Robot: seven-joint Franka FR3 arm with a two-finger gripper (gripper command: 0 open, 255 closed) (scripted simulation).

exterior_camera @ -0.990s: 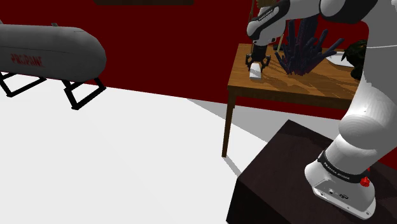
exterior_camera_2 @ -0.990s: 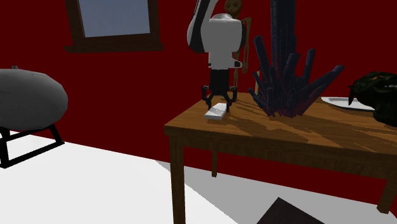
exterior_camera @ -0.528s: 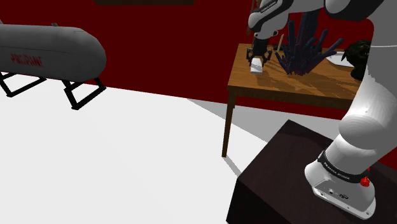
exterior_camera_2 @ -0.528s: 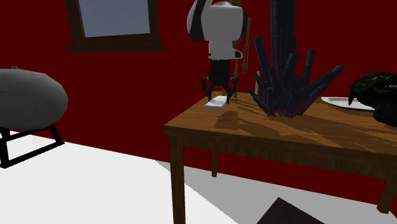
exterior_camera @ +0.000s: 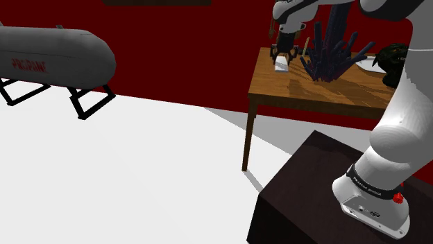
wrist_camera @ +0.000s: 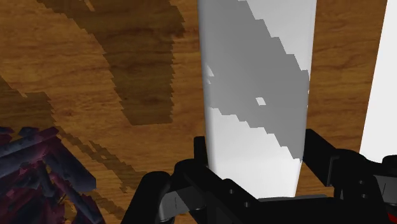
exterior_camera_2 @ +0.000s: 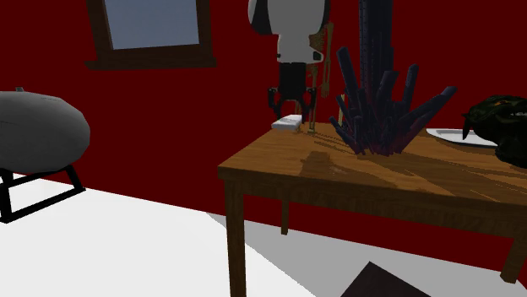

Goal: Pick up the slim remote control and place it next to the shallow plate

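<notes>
well, closest to the camera on the hand, the tool is closed on the slim remote control, one black finger pressing each long side, so the hold goes across its narrow width. the remote is a plain white, flat, long bar with straight edges and a smooth face without any buttons drawn. it looks stiff and light, so i judge it will not bend or weigh the arm down. its smooth sides could slip, though, and a hold far from its middle could let it turn between the fingers. how much of it lies behind the hand is hidden. in the second exterior view it seems to hang a little above the surface near the far corner, not resting on it. the surface is brown wood with visible grain and dark shadows. next comes a dark purple spiky cluster, hard looking and sharp, standing between the remote and the shallow plate. the plate is pale, thin and low, and it lies well apart from the remote, partly behind a black lumpy object. farther back is the deep red wall, and far off a grey rounded tank stands on black legs.
</notes>
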